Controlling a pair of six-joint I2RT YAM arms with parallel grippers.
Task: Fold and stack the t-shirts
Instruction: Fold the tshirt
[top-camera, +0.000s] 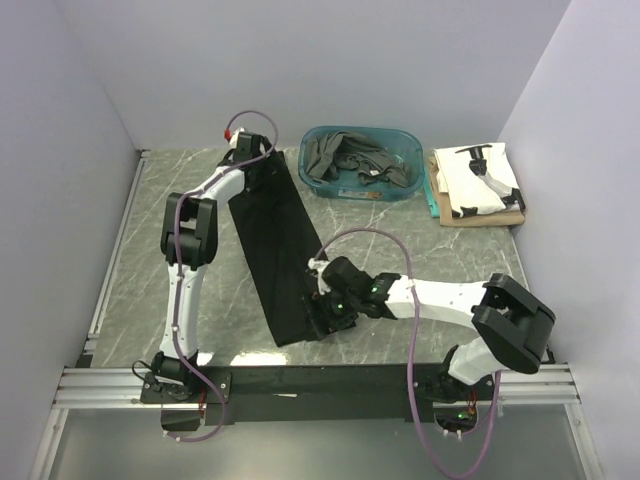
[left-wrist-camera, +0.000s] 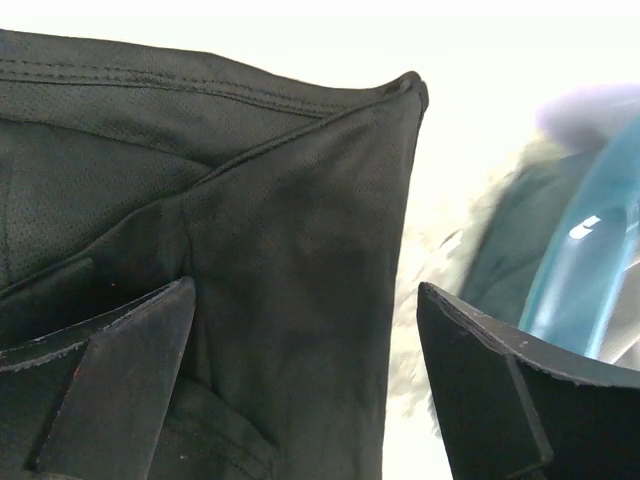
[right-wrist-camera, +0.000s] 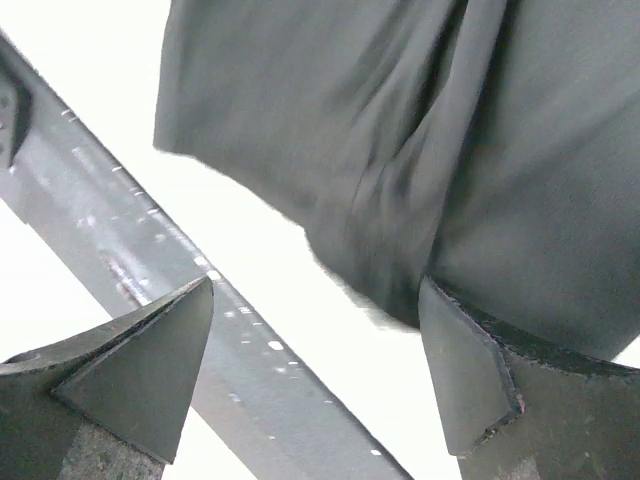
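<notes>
Black t-shirt (top-camera: 275, 245) lies in a long strip; left gripper (left-wrist-camera: 305, 283) and right gripper (right-wrist-camera: 316, 283) both gape at its ends. Each should pinch all layers squarely before folding.

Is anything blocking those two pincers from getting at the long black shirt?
Nothing visible does. The left pincer sits at the far end of the black shirt, and the right pincer at its near end. Both are open, with the cloth right in front of them.
</notes>
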